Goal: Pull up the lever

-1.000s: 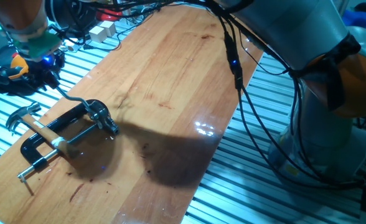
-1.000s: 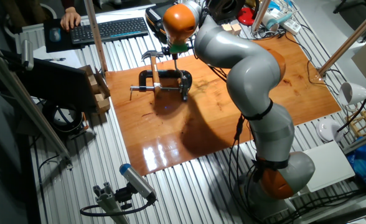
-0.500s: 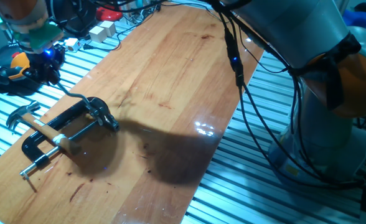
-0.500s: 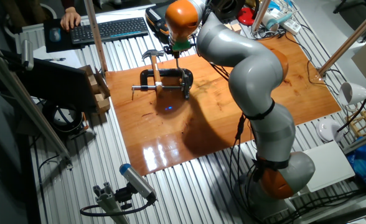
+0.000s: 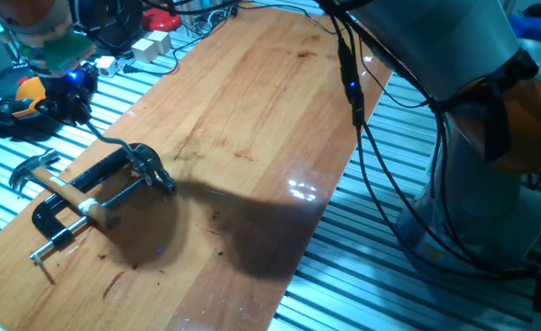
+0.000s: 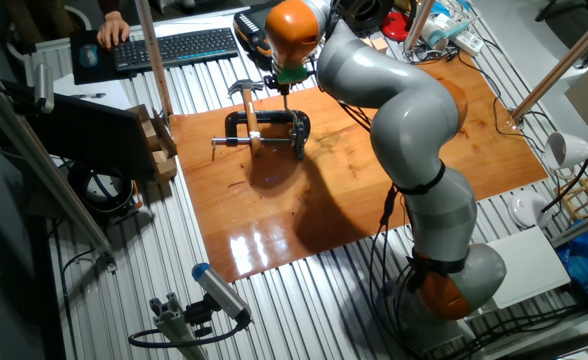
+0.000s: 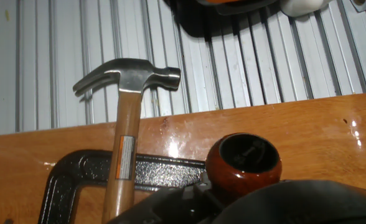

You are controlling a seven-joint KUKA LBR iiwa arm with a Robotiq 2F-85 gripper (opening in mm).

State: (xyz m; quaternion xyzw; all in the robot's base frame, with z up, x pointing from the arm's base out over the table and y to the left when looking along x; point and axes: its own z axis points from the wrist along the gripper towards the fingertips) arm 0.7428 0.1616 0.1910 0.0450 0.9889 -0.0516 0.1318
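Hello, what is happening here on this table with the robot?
A KUKA arm is working at a black C-clamp that lies on the wooden table with a hammer across it. The end effector is at the upper end of the clamp's lever, whose reddish-brown tip fills the bottom of the hand view. The lever slopes up from the chrome head. The end effector is closed on the lever.

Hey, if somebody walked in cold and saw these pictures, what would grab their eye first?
Probably the big grey robot arm arching over the wooden table. Then the black clamp near the table's end, a hammer lying across it, and the lever rising toward the gripper.
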